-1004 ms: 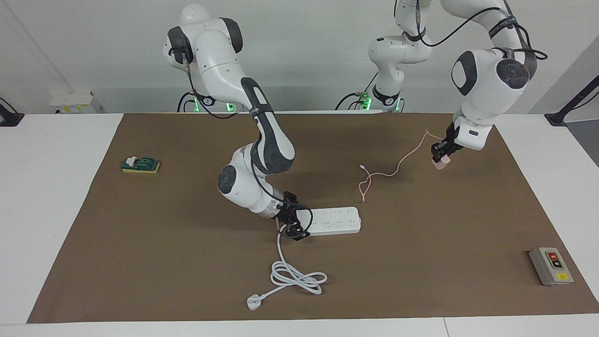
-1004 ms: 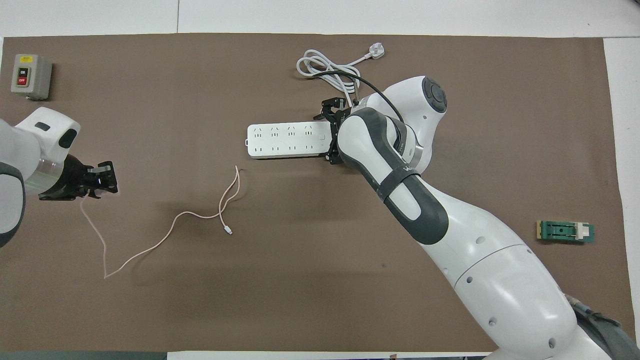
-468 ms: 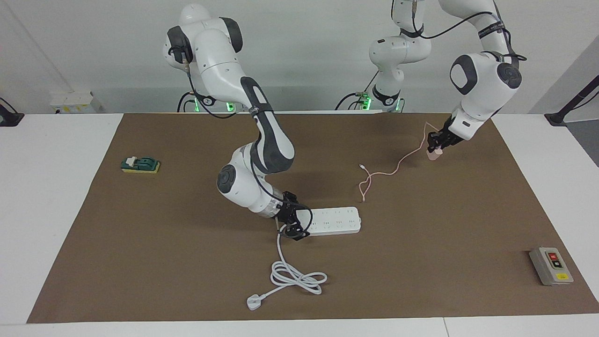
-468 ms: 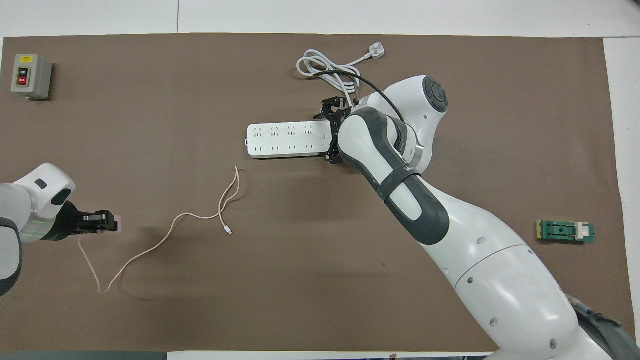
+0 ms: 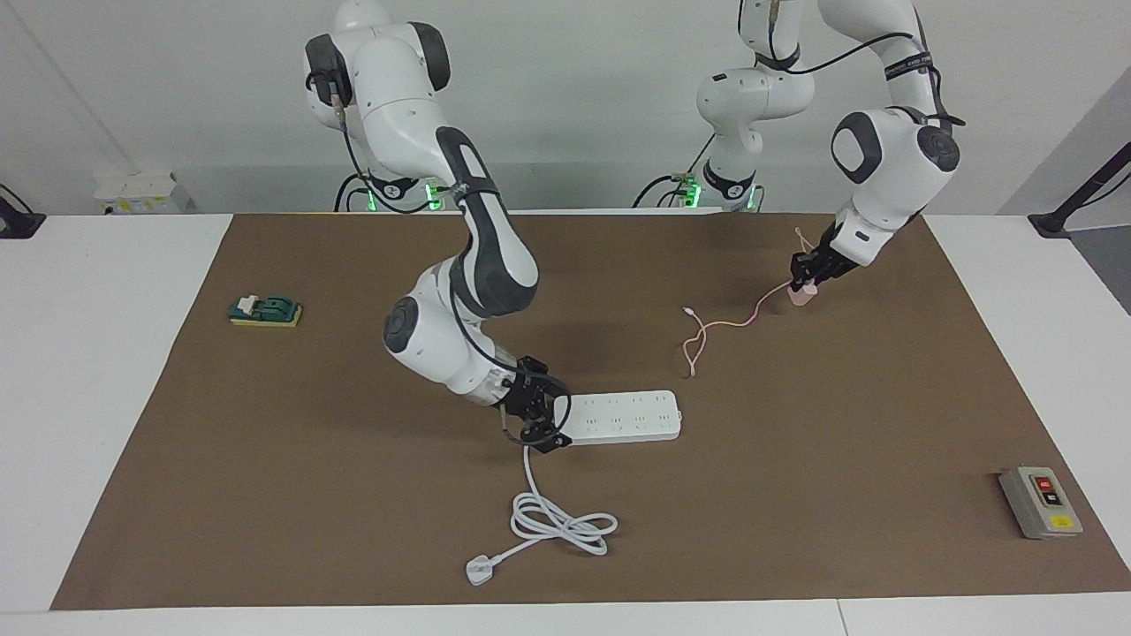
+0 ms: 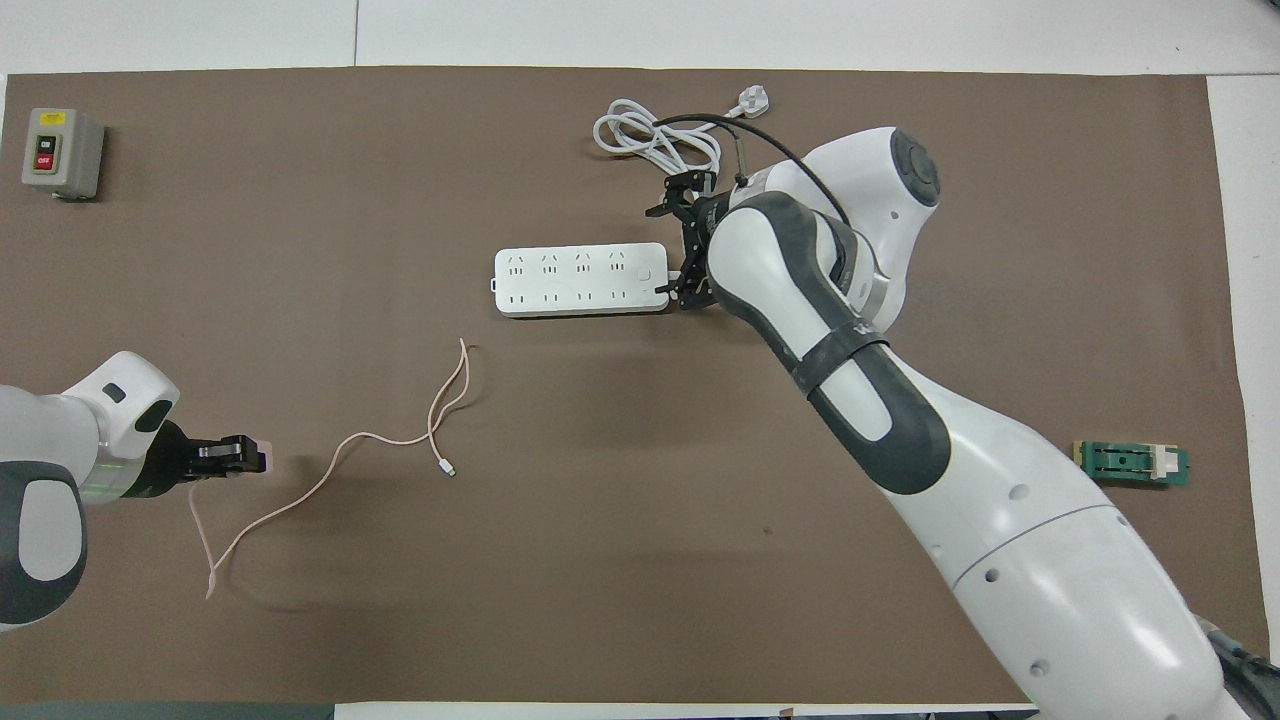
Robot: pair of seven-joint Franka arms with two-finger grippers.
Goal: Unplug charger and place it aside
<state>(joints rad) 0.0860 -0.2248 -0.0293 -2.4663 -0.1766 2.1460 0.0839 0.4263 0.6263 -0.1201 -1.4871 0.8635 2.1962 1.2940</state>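
Facing view
Left gripper [image 5: 802, 284]: 2 fingers closed on the charger [image 5: 801, 296], low over the brown mat [image 5: 265, 442] toward the left arm's end of the table; whether the cube touches the mat, cannot tell.
Charger cable [image 5: 720, 325]: thin, pink, runs from the cube across the mat; loose end lies nearer to the robots than the power strip [image 5: 623, 417].
Right gripper [image 5: 537, 417]: at the cord end of the power strip, fingers spread on either side of that end; contact cannot be told.
White cord [image 5: 557, 521]: coiled on the mat, farther from the robots than the strip.

Overhead view
Left gripper [image 6: 240, 458]: clamped on the pink cube [image 6: 262, 461], well apart from the power strip [image 6: 580, 280].
Cable [image 6: 330, 470]: slack, looping on the mat.
Right gripper [image 6: 690, 250]: open at the strip's end.
Grey switch box [image 6: 60, 152]: mat corner at the left arm's end.
Green block [image 6: 1130, 464]: toward the right arm's end.
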